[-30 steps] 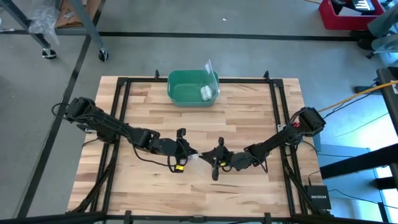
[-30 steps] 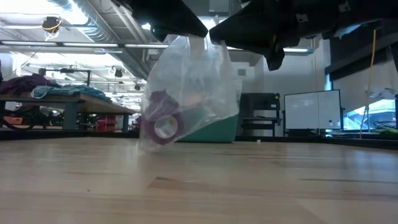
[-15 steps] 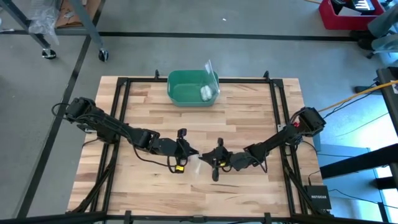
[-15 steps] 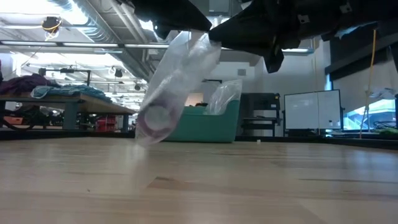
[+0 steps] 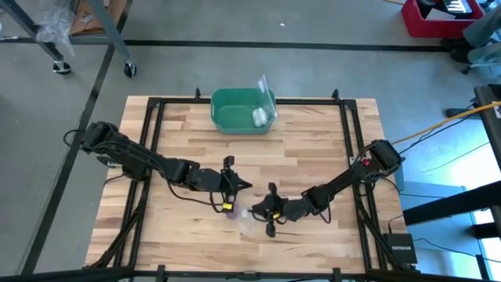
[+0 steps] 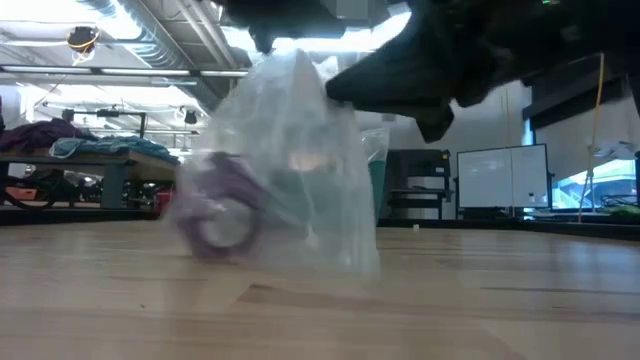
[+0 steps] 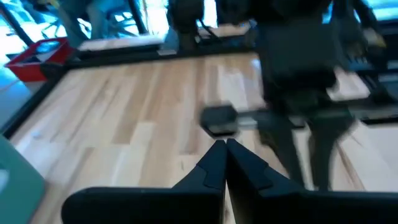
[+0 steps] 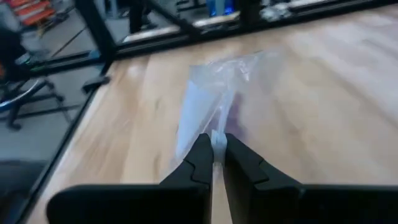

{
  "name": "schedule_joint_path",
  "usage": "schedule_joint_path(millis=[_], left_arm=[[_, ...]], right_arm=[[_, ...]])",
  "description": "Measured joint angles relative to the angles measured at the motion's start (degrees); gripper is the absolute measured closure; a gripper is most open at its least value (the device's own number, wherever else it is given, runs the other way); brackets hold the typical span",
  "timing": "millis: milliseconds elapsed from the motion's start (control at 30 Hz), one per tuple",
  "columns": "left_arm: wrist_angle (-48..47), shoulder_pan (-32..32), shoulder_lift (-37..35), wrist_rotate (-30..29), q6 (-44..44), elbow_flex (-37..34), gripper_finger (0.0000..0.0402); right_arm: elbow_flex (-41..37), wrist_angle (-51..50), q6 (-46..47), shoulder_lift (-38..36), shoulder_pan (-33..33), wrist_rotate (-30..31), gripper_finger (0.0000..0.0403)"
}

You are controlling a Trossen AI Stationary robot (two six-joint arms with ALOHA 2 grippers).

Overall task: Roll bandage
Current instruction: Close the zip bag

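Observation:
The purple bandage is a small roll inside a clear plastic bag, near the middle of the table toward its near edge. My right gripper is shut on the bag's top edge, coming in from the table's right. My left gripper is shut and stands just on the far side of the bag. Its own wrist view shows no plastic between its fingers. The bag's lower end reaches down to the tabletop, with the roll at its left bottom corner. My right gripper pinches the bag's thin top edge between its two fingers, coming nearly level from the table's right. The bag spreads away below the fingers, slack, with its bottom down at the tabletop. My left gripper: I cannot tell whether it touches the bag.
A green bin at the table's far edge holds a small white roll and a plastic sheet. A black frame rail runs around the wooden top. Bare wood lies on the far and near sides of the arms.
My right gripper has sunk and moved toward the table's near edge, taking the bag along. The bag, which hung clear between the grippers, has swung and come down to the tabletop, nearer the front. The purple roll inside has shifted toward the table's left.

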Motion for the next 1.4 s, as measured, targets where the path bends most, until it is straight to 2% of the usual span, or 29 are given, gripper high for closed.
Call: schedule_joint_path(millis=[133, 233, 367, 533, 700, 867, 1267, 1400], left_arm=[[-2.23, -0.24, -0.28, 3.37, -2.02, -0.09, 0.0399], [-3.55, 0.34, -0.3, 12.18, -4.37, -0.09, 0.0387], [-3.74, 2.43, -0.15, 22.55, -9.01, -0.09, 0.0346], [-2.81, 4.27, 2.68, 24.4, -9.36, -0.07, 0.0294], [-0.35, 4.8, 5.42, 24.67, -9.43, -0.09, 0.0272], [-0.86, 5.03, 6.03, 25.42, -9.27, -0.09, 0.0278], [0.11, 5.05, 7.87, 26.64, -6.61, -0.11, 0.033], [1.11, 5.01, 8.18, 25.52, -4.66, -0.09, 0.0365]], right_arm=[[0.01, 0.27, -0.08, -0.06, -0.24, 1.3, 0.0382], [0.0, 0.5, -0.08, -0.06, -0.18, 1.29, 0.0382], [0.0, 0.52, -0.11, -0.06, -0.16, 1.33, 0.0382], [0.0, 0.63, -0.11, -0.06, -0.2, 1.33, 0.0374], [0.0, 0.17, -0.15, -0.08, -0.2, 1.31, 0.0382], [0.0, -0.29, -0.15, -0.08, -0.2, 1.29, 0.0378], [0.0, 0.34, -0.15, -0.15, -0.2, 1.31, 0.0378], [0.0, 0.28, -0.13, -0.17, -0.22, 1.33, 0.0377]])
